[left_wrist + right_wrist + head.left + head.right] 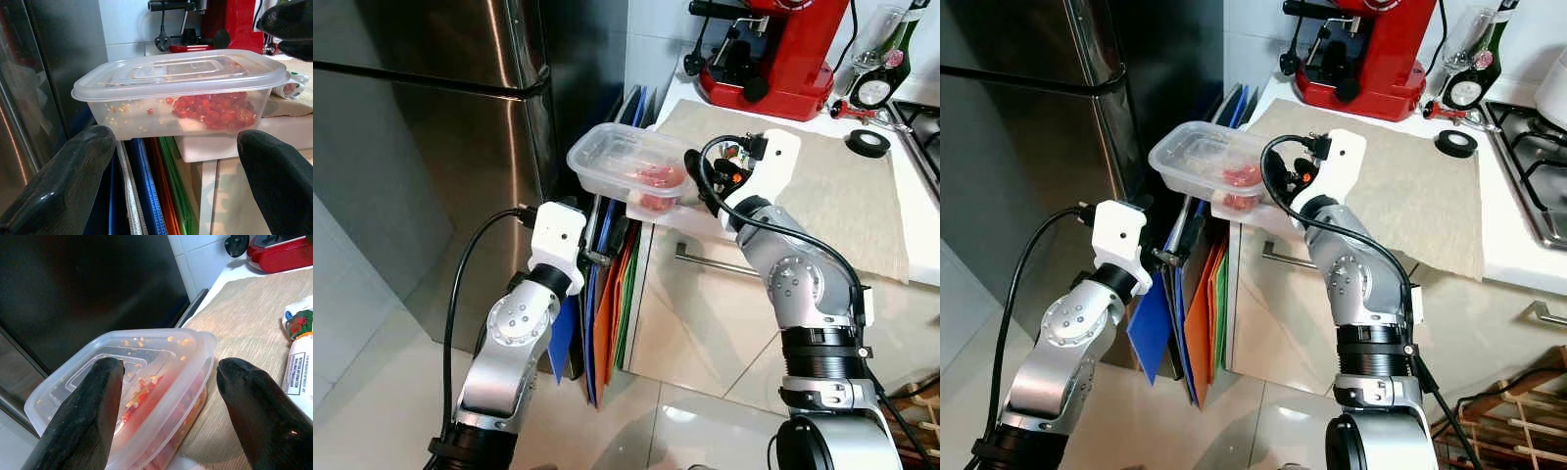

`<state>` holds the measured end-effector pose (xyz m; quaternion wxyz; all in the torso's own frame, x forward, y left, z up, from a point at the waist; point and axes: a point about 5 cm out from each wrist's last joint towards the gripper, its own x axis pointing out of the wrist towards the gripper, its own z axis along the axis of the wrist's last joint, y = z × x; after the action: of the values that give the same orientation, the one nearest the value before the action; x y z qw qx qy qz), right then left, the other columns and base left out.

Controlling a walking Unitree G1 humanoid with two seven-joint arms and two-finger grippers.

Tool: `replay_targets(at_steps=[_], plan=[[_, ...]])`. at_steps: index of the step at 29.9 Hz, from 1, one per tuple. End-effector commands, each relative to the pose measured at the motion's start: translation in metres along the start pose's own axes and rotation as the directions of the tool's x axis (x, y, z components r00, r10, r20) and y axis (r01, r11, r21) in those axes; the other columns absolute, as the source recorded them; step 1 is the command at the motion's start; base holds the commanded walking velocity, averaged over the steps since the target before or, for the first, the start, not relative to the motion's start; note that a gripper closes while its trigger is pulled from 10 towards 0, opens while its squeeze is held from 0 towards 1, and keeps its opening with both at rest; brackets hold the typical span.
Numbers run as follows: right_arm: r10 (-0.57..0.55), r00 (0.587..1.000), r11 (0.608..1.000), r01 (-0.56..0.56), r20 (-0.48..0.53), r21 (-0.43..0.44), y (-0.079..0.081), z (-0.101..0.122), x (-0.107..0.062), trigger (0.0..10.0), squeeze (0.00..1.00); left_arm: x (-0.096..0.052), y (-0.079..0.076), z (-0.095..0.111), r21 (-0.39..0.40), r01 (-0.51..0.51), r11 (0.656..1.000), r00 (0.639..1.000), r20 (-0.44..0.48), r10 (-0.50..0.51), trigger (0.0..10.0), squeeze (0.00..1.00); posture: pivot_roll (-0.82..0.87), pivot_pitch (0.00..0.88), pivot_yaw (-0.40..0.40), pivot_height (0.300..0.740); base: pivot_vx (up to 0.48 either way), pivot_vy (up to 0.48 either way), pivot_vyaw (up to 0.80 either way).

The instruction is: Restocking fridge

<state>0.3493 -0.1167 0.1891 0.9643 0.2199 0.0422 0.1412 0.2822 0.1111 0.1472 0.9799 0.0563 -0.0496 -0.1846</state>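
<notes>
Because the fridge [460, 147] stands shut just beyond the bench [862, 186] corner, the clear lidded container [631, 168] of chopped red food sits half overhanging that corner, where both arms can reach it. Its inner end rests on the beige mat [822, 196]; its outer end juts over the coloured folders [607, 294] wedged between fridge and cabinet.

From the robot's right, the right end effector [166, 396] comes in with its forearm angled up over the bench edge. Its fingers [88, 416] are spread wide, straddling the tub's near corner; whether they touch it cannot be told. A small packet [298, 352] lies on the mat beside it.

Lower down, the left end effector [171, 196] is raised from a bent elbow, level with the tub's side and short of it. Its fingers [63, 181] are also wide apart and hold nothing.

Judging by this, the tub is about to be gripped, and the door has yet to be opened.
</notes>
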Motion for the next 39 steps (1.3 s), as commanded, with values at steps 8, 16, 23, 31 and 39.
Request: replay_targets(at_steps=[8,16,23,31,39], plan=[[-0.028,0.999,0.999,0.029,-0.046,0.019,0.000,-0.002,0.004,10.0,0.00,0.003,0.000,0.006,0.002,-0.001,1.000,1.000,0.015,0.001,10.0,0.00,0.00,0.000,-0.019,0.740,0.000,0.000,0.00],[-0.023,0.998,1.000,0.024,-0.056,0.007,0.004,-0.006,0.007,10.0,0.00,0.003,0.001,0.006,0.002,0.000,1.000,1.000,0.015,0.000,10.0,0.00,0.00,0.000,-0.016,0.740,0.000,0.000,0.00],[0.009,0.997,1.000,-0.007,-0.072,0.029,0.014,-0.010,0.011,10.0,0.00,0.003,0.000,0.006,0.003,0.000,1.000,1.000,0.017,0.000,10.0,0.00,0.00,0.000,-0.017,0.740,0.000,0.000,0.00],[-0.001,0.994,0.996,0.011,-0.110,0.089,0.015,-0.017,0.016,10.0,0.00,0.003,0.000,0.006,0.003,-0.002,1.000,1.000,0.016,0.002,10.0,0.00,0.00,0.000,-0.019,0.740,0.000,0.000,0.00],[-0.021,0.994,0.994,0.032,-0.111,0.100,0.012,-0.018,0.016,0.0,0.00,0.004,0.000,0.007,0.001,-0.002,1.000,1.000,0.018,0.002,10.0,0.00,0.00,0.000,-0.021,0.740,0.000,0.000,0.00]])
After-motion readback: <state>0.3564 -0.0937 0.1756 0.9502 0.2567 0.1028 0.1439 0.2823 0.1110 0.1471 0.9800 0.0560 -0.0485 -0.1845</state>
